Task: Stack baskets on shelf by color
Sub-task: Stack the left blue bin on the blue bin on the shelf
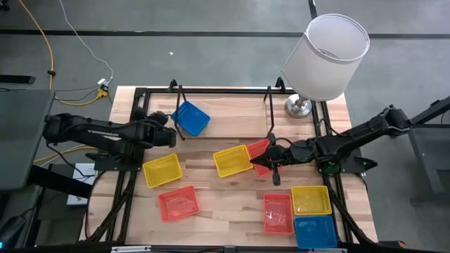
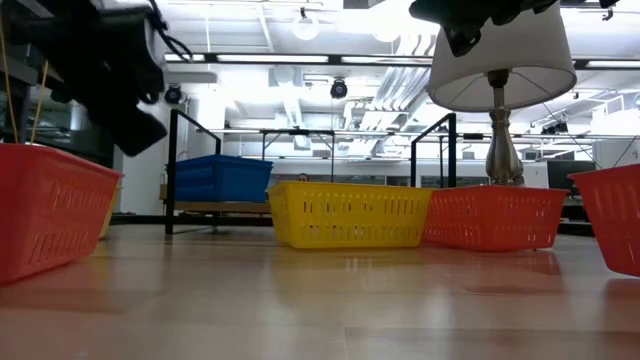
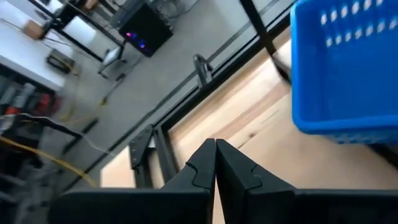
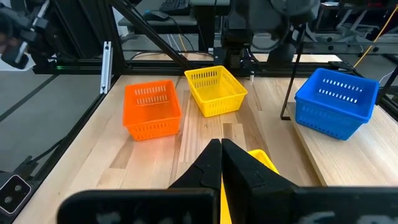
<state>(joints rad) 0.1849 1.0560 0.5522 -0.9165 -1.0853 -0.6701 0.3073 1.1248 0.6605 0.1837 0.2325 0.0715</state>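
A blue basket (image 1: 191, 118) (image 3: 348, 68) (image 4: 336, 99) sits on the shelf (image 1: 225, 126) (image 2: 215, 208) at the table's far side. My left gripper (image 1: 169, 133) (image 3: 216, 152) is shut and hovers just left of it, raised off the table. My right gripper (image 1: 271, 160) (image 4: 221, 152) is shut and hangs above a yellow basket (image 1: 232, 160) (image 4: 264, 160) and an orange-red basket (image 1: 259, 156) at mid-table. Other baskets stand on the table: yellow (image 1: 162, 170), orange-red (image 1: 178, 202), orange-red (image 1: 278, 212), yellow (image 1: 311, 199), blue (image 1: 315, 230).
A table lamp with a white shade (image 1: 327, 56) stands at the far right corner, its base (image 1: 299, 107) beside the shelf's right end loop (image 1: 269, 105). Black frame rails (image 1: 123, 190) run along the table's left and right edges. Bare wood (image 1: 225, 204) lies between the near baskets.
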